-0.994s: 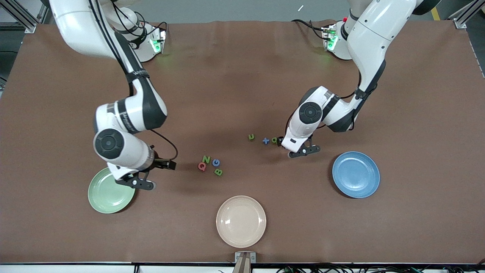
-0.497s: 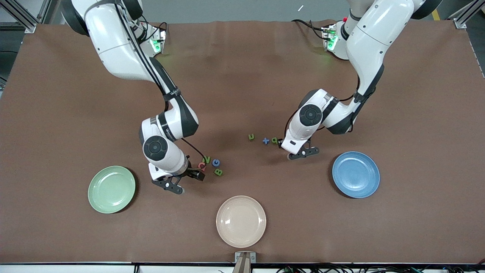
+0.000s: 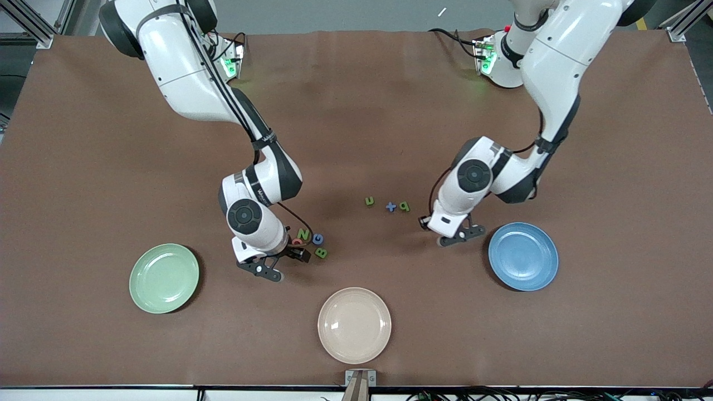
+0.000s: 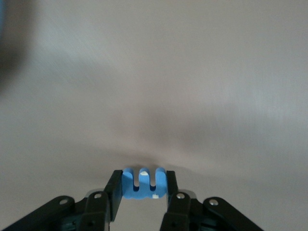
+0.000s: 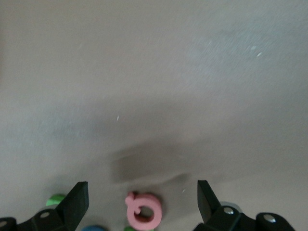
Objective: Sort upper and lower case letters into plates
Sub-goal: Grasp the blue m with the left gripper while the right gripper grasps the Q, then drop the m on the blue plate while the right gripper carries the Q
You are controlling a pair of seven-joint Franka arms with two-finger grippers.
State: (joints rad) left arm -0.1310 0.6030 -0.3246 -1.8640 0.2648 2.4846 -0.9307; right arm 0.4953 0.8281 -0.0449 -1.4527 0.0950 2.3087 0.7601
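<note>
My left gripper [image 4: 143, 185] is shut on a blue letter m [image 4: 143, 182]. In the front view that left gripper [image 3: 426, 223] hangs over the table between the green q [image 3: 404, 206] and the blue plate [image 3: 523, 256]. A blue t [image 3: 391, 207] and a green u [image 3: 369, 201] lie beside the q. My right gripper [image 3: 297, 249] is low over the cluster of green N [image 3: 303, 234], blue G [image 3: 317, 239] and green B [image 3: 321, 252]. It stands open [image 5: 142, 199] with the pink Q [image 5: 143, 210] between its fingers. The mint green plate [image 3: 164, 278] is empty.
A cream-beige plate [image 3: 354, 324] sits near the front edge of the table, nearer the camera than both letter groups. The brown table [image 3: 356, 111] stretches wide toward the arm bases.
The right arm swung from over the mint plate to the letter cluster. The left gripper closed on the blue m and drew away from the q toward the blue plate.
</note>
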